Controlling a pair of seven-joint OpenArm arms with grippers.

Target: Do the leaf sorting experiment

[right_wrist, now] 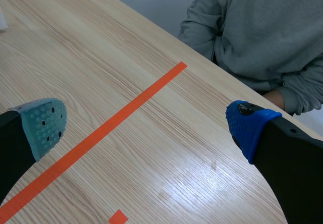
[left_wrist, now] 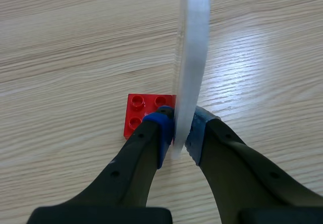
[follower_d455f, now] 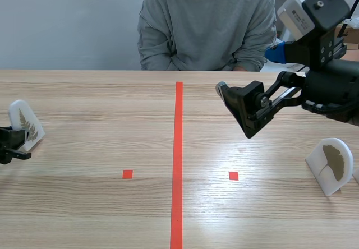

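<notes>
A white card with a fern leaf stands at the table's far left. My left gripper is shut on it. In the left wrist view the card is seen edge-on, pinched between the blue pads, and a small red brick shows beside it. A second white card with a fan-shaped leaf stands at the right near the table edge. My right gripper hangs open above the table right of the centre tape line, holding nothing; its pads are wide apart.
A person in a grey hoodie sits across the table, arms resting at the far edge. An orange-red tape line runs down the middle, with a small square mark on each side.
</notes>
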